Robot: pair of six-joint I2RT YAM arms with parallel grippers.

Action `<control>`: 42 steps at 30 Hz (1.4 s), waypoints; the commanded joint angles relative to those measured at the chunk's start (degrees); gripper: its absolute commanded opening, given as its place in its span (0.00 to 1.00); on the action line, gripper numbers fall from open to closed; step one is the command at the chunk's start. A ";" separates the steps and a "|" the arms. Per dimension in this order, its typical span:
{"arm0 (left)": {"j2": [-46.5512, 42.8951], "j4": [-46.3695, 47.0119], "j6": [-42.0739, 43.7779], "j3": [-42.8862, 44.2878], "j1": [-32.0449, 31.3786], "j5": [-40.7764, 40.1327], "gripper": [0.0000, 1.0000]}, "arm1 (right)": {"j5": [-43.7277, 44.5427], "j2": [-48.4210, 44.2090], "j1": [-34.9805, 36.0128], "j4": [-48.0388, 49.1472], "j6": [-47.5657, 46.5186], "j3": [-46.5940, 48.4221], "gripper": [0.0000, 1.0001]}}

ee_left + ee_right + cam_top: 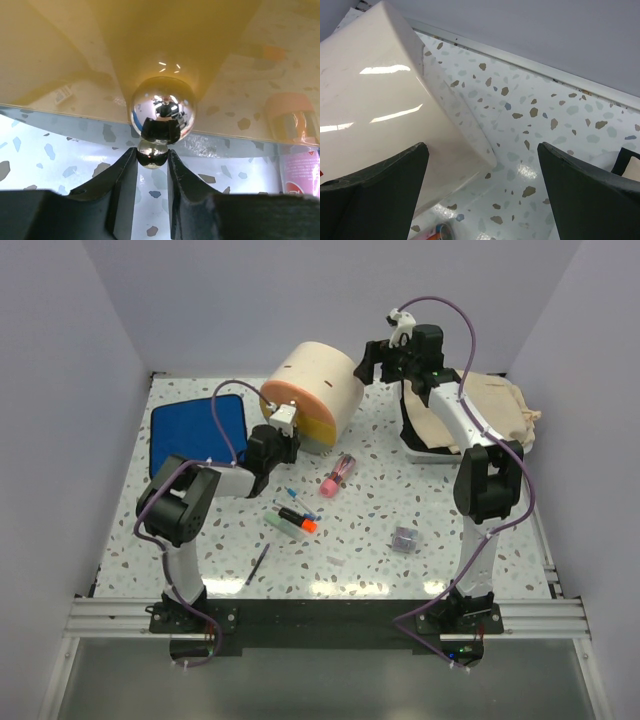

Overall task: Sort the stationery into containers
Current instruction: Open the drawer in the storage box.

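Observation:
The beige cylindrical cabinet (318,375) lies at the back with its orange, yellow and grey drawers facing forward. My left gripper (283,430) is at the grey drawer front. Its narrow jaws (152,155) pinch a small chrome knob (152,151), just under a larger chrome ball (162,112). My right gripper (368,362) is open wide (482,145) over the cabinet's beige back (375,95). On the table lie a pink tube (338,475), blue-tipped pens (303,505), a green marker, a black-and-orange marker, a black pen (259,565) and a purple-grey box (404,538).
A blue cloth (195,430) lies at the back left. A white tray holding a beige bag (480,420) sits at the back right, behind my right arm. Grey walls close in the table on three sides.

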 commanded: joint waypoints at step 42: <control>-23.69 -4.89 0.61 -20.96 0.28 4.89 0.26 | -1.58 -8.39 0.40 3.10 -0.72 -5.91 0.94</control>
